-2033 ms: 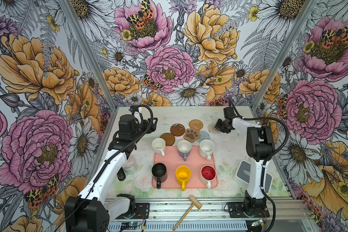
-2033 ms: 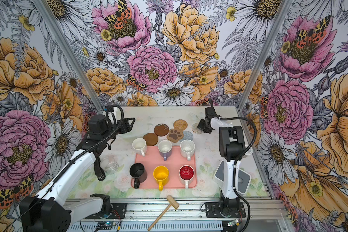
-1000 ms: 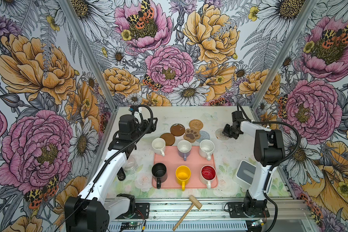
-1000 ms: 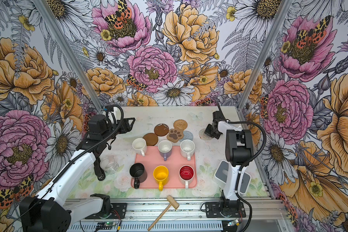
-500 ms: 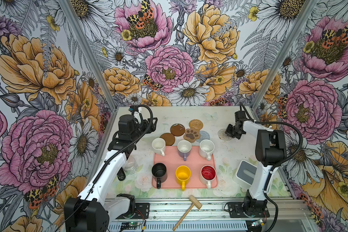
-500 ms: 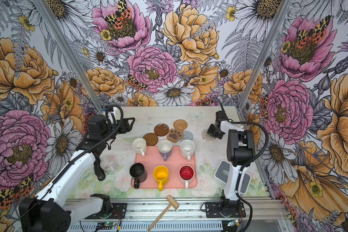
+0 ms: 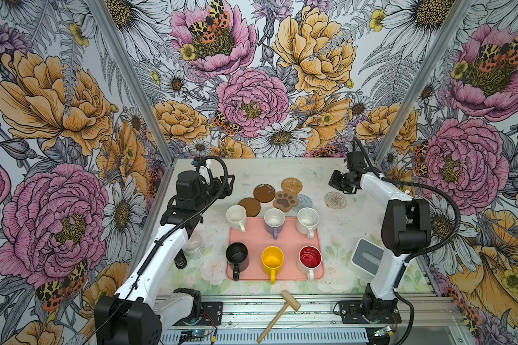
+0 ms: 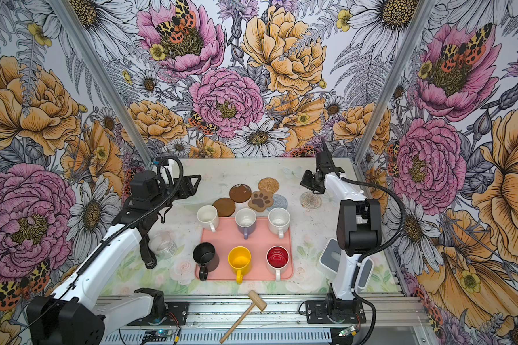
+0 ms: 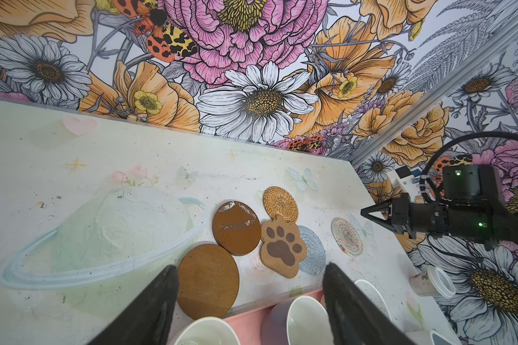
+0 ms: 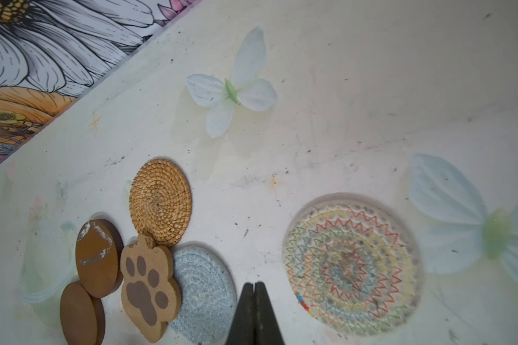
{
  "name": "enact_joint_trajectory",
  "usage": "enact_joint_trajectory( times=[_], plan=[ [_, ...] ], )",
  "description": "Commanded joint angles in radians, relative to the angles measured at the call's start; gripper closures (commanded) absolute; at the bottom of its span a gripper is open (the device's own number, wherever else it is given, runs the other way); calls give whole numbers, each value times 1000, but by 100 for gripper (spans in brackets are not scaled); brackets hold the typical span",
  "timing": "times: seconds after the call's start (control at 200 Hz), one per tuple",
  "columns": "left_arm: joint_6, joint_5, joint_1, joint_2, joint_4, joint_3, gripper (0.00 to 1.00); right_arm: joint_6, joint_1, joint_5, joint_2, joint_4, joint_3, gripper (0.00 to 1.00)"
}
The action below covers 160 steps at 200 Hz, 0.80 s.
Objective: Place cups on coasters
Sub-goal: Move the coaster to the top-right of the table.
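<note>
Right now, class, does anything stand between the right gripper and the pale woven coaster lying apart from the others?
Nothing visible does. The shut right gripper is just beside the pale woven coaster, with only bare table between them.

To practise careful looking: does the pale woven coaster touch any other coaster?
No, the pale woven coaster lies alone, bare table separating it from the grey-blue coaster.

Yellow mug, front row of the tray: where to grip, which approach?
Pinch the wall at the rim of the yellow mug, straight from above, one finger inside. It stands upright, mouth open, on the pink tray; its handle points at the front edge, so probably take the far side of the rim, clear of it.
</note>
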Motion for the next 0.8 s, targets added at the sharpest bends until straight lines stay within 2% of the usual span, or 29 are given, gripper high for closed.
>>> enact_joint_trajectory(
  times=[0.0, 0.37, 0.596, 0.796],
  plan=[
    [6, -19, -12, -16, 6, -13, 22, -8, 51, -36, 36, 0, 51, 100],
    [-4, -16, -45, 9, 20, -15, 22, 42, 182, -111, 302, 0, 327, 100],
    [-5, -15, -56, 35, 22, -8, 22, 79, 207, -138, 445, 6, 486, 100],
    [-6, -15, -63, 46, 23, 1, 22, 117, 207, -114, 520, 4, 534, 100]
  ],
)
